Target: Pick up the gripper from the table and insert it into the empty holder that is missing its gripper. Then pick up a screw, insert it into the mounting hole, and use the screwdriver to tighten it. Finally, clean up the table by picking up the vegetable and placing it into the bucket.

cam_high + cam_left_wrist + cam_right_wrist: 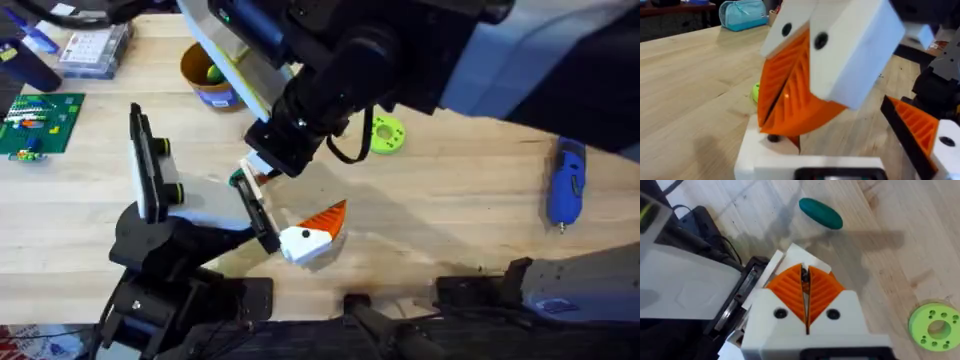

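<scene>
One screwdriver [565,183] lies lengthwise on the table's right side, tip toward the arms' bases.

lime-green ring with holes [386,134], green circuit board [38,123], clear plastic box [94,50], teal pouch [742,13]

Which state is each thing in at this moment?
Left pincer: open.
Right pincer: shut, near the holder's end.
Holder: slanted, on its black stand.
Screwdriver: lying flat on the table, untouched.
Vegetable: lying on the table.
Bucket: upright.
Lime ring: flat on the table.
</scene>
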You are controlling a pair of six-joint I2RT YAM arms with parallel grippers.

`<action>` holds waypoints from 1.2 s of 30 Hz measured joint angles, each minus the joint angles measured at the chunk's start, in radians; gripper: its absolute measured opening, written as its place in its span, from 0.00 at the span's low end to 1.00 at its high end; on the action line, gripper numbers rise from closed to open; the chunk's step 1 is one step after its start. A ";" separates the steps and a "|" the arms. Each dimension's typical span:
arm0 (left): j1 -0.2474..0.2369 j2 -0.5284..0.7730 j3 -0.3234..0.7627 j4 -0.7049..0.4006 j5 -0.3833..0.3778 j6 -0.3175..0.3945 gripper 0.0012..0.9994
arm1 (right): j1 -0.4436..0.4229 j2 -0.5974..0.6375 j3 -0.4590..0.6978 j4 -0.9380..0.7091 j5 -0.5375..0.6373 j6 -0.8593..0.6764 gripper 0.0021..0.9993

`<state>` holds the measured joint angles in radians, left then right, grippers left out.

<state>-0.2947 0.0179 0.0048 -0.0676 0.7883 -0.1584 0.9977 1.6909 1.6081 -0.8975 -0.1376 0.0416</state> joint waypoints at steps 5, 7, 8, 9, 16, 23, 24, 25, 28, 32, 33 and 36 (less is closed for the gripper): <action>0.000 0.001 0.000 0.000 0.000 0.000 0.99 | 0.000 0.000 0.000 0.000 -0.002 -0.017 0.01; 0.000 0.001 0.000 0.000 0.000 0.000 0.99 | 0.000 0.000 0.000 0.000 -0.002 -0.020 0.01; 0.000 0.001 0.000 0.000 0.000 0.000 0.99 | 0.000 0.000 0.000 0.000 -0.002 -0.021 0.01; 0.000 0.001 0.000 0.000 0.000 0.000 0.99 | 0.000 0.000 0.000 0.000 -0.002 -0.023 0.01; 0.000 0.001 0.000 0.000 0.000 -0.001 0.99 | 0.010 0.000 0.000 -0.005 0.008 -0.076 0.01; 0.000 0.001 0.000 0.000 -0.001 -0.015 0.99 | 0.021 0.006 0.007 -0.010 0.020 -0.125 0.01; 0.000 0.001 0.000 0.000 -0.001 -0.015 0.99 | 0.021 0.006 0.007 -0.011 0.020 -0.126 0.01; 0.000 0.001 0.000 0.000 0.000 -0.015 0.99 | 0.021 0.006 0.007 -0.012 0.020 -0.128 0.01; 0.000 0.001 0.000 0.000 0.001 -0.015 0.99 | 0.021 0.006 0.008 -0.015 0.020 -0.132 0.01; 0.000 0.001 0.000 0.000 0.001 -0.015 0.99 | 0.021 0.006 0.008 -0.015 0.021 -0.132 0.01; 0.000 0.001 0.000 0.000 0.001 -0.015 0.99 | 0.021 0.006 0.008 -0.015 0.021 -0.132 0.01; 0.000 0.001 0.000 0.000 0.000 -0.015 0.99 | 0.021 0.006 0.008 -0.016 0.019 -0.133 0.04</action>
<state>-0.2947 0.0185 0.0048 -0.0677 0.7887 -0.1730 1.0187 1.6974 1.6165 -0.9130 -0.1187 -0.0910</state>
